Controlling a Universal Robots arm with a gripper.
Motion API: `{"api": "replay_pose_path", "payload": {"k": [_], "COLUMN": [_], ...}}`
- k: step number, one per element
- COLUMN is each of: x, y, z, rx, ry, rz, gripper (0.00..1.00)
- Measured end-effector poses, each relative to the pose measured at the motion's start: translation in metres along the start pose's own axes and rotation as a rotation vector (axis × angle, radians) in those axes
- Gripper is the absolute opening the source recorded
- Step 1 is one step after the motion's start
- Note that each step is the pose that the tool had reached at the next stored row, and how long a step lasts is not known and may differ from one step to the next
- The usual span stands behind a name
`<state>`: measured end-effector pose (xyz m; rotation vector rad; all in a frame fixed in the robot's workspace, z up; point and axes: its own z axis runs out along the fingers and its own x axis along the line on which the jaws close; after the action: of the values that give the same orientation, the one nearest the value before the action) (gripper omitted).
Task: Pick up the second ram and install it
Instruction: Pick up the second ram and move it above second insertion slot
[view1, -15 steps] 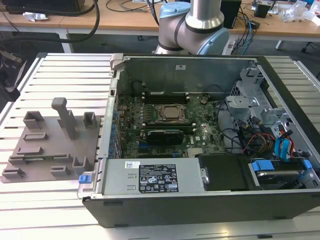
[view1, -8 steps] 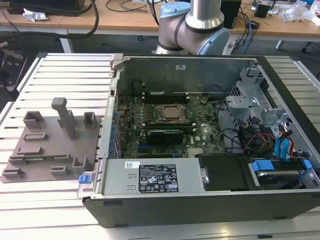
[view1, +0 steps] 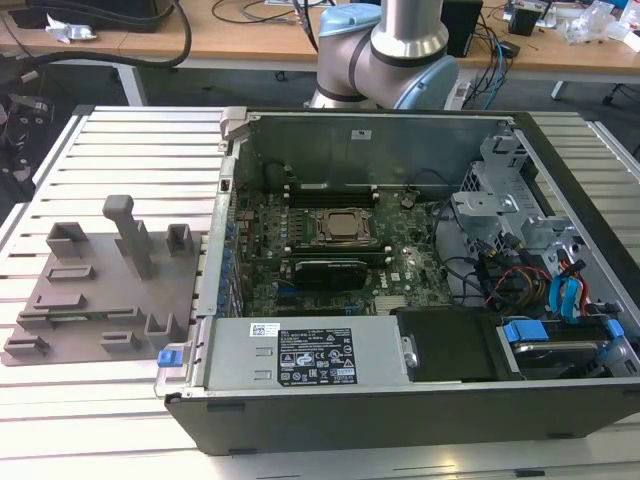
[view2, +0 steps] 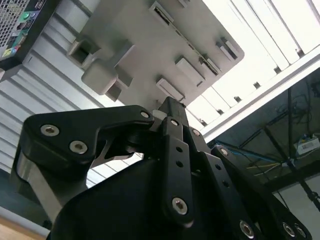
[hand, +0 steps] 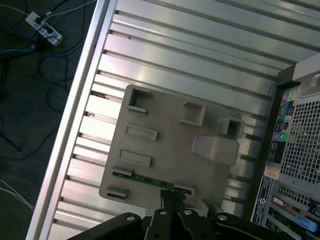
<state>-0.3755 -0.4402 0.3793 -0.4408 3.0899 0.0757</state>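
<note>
Closest to the lens in the second wrist view is the black gripper (view2: 168, 106), and from what we see its jaws are pressed together with nothing pinched between them. It looks the same in the first wrist view, where its tip hangs over the grey fixture plate (hand: 165, 137). So the second ram (hand: 145, 179) isn't picked up yet. It's that thin green stick standing on edge in slotted holders along one long edge of the plate. The tip lines up with one end of it, though we can't tell if anything's touching. Over in the exterior view the plate (view1: 100, 290) sits on the slotted metal worktop (view1: 130, 140), near its edge on the exterior view's left, just beside the open computer case (view1: 400, 415). Inside the case we can see the motherboard (view1: 405, 270) with the CPU socket (view1: 345, 228) around the middle, and the base of the arm (view1: 385, 50) stands behind the case's far wall.
</note>
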Motion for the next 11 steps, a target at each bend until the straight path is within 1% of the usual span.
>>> {"api": "replay_pose_path", "payload": {"k": [1, 3, 4, 6, 10, 11], "x": [0.0000, 0.0000, 0.0000, 0.0000, 0.0000, 0.0000], "y": [0.0000, 0.0000, 0.0000, 0.0000, 0.0000, 0.0000], "z": [0.0000, 0.0000, 0.0000, 0.0000, 0.0000, 0.0000], "rx": [-0.0007, -0.0020, -0.0023, -0.0038, -0.0061, -0.0070], "ry": [0.0013, 0.0034, 0.0040, 0.0066, 0.0106, 0.0120], "rz": [-0.029, -0.075, -0.090, -0.144, -0.234, -0.264], "gripper": [0.10, 0.10, 0.10, 0.10, 0.10, 0.10]}}
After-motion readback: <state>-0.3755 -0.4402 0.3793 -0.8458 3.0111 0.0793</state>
